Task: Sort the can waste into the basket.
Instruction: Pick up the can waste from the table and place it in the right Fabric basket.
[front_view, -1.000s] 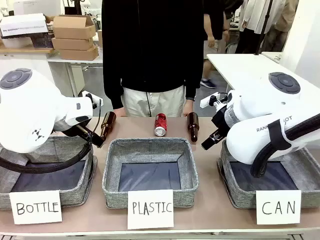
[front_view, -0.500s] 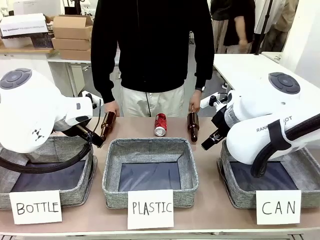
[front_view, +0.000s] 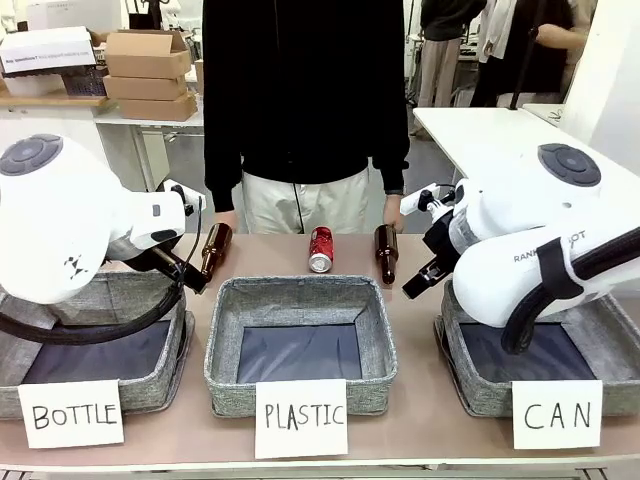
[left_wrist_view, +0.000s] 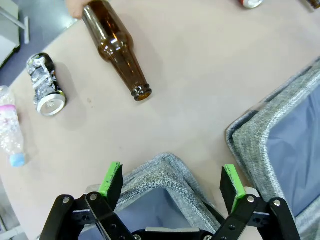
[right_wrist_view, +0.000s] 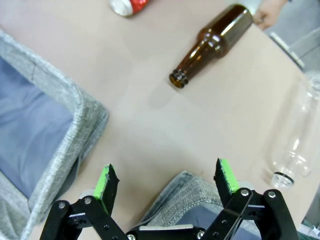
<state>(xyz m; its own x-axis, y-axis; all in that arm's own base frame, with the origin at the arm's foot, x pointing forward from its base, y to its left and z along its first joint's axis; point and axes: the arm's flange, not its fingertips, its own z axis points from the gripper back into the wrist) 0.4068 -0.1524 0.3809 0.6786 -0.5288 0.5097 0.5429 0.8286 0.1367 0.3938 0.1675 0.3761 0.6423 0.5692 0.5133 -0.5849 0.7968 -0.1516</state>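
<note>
Front: red can (front_view: 321, 249) lies on its side at the table's far edge, behind the PLASTIC basket (front_view: 300, 288), between two brown bottles (front_view: 386, 253). CAN basket (front_view: 487, 397) is far right, no can visible inside, so I'd say the sort hasn't started.
Left wrist: left gripper (left_wrist_view: 170, 180) has its jaws wide apart and empty over the BOTTLE basket (left_wrist_view: 165, 167) corner. Dark can (left_wrist_view: 45, 85) lies beyond, near a clear bottle (left_wrist_view: 9, 120).
Right wrist: right gripper (right_wrist_view: 165, 182) is likewise spread and empty over the CAN basket rim. Probably the handier arm for the red can.

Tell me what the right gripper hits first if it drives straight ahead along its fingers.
Probably the bare beige tabletop, just past the corner rim of the near grey woven basket. Depth is unclear.
</note>
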